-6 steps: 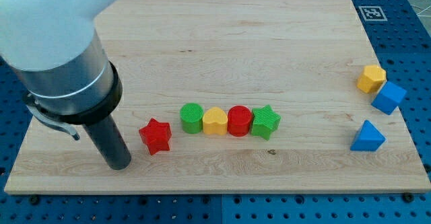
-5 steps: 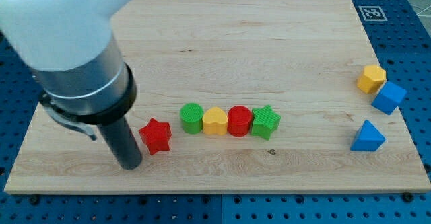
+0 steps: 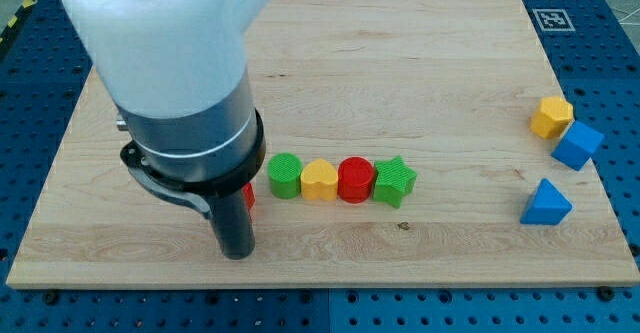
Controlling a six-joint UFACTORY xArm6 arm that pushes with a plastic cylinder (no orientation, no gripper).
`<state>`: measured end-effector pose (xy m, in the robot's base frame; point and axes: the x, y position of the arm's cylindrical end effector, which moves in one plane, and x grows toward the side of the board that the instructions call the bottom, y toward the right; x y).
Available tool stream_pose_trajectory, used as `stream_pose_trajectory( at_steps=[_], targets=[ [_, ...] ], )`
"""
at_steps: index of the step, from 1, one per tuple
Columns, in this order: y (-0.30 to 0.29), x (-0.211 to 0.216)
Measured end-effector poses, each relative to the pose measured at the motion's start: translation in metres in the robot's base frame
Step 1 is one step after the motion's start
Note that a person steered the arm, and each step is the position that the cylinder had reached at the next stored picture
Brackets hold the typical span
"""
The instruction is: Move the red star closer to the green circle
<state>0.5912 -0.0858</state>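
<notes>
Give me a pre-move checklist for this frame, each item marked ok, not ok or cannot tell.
1. My tip on the board: ok, it sits at the view's lower left.
2. Red star visible: not ok, only a red sliver shows beside the rod.
3. Tip touching the star: cannot tell, the rod hides it.
4. Green circle in place: ok, at the left end of the row, beside the yellow heart.
5. Gap between star and circle: cannot tell.
6. Path rightward: not ok, the row could get pushed.
</notes>
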Motion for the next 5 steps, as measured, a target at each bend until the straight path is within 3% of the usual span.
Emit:
stream_pose_trajectory(
  at_steps=[2, 5],
  targets=[
    [-0.003, -0.029],
    [-0.034, -0.025]
  ],
)
